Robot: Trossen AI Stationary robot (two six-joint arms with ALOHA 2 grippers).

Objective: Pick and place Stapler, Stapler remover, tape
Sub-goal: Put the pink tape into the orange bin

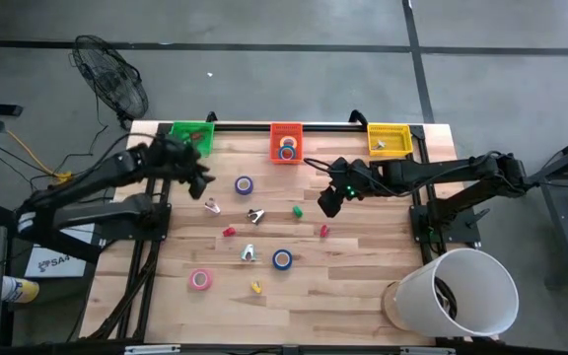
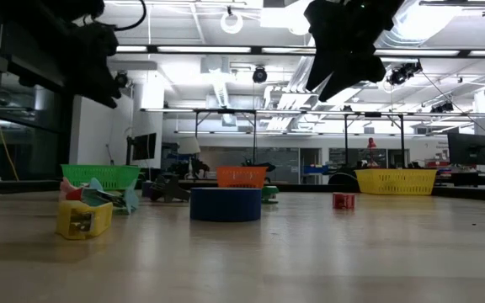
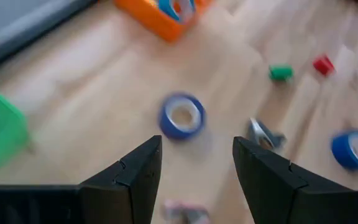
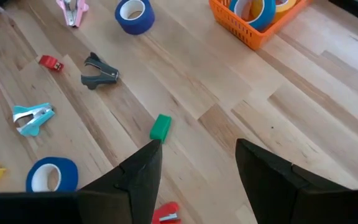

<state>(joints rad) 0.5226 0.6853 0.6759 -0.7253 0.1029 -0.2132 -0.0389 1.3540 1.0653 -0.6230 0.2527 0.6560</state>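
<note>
Hovering above the wooden tabletop (image 1: 363,296), the left end effector (image 1: 203,179) sits at nine o'clock from a blue ring-shaped tape roll (image 1: 244,184), fingers parted and holding nothing. The right end effector (image 1: 329,202), also parted and empty, hangs at three o'clock from a small solid green block (image 1: 298,210). More tape rolls lie in the orange mesh bin (image 1: 286,141) at twelve o'clock, with a blue roll (image 1: 282,259) and pink roll (image 1: 200,280) toward six.

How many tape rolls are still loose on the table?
3: a blue roll near the left gripper, a blue roll mid-table, a pink roll near the front. More sit in the orange bin.
</note>
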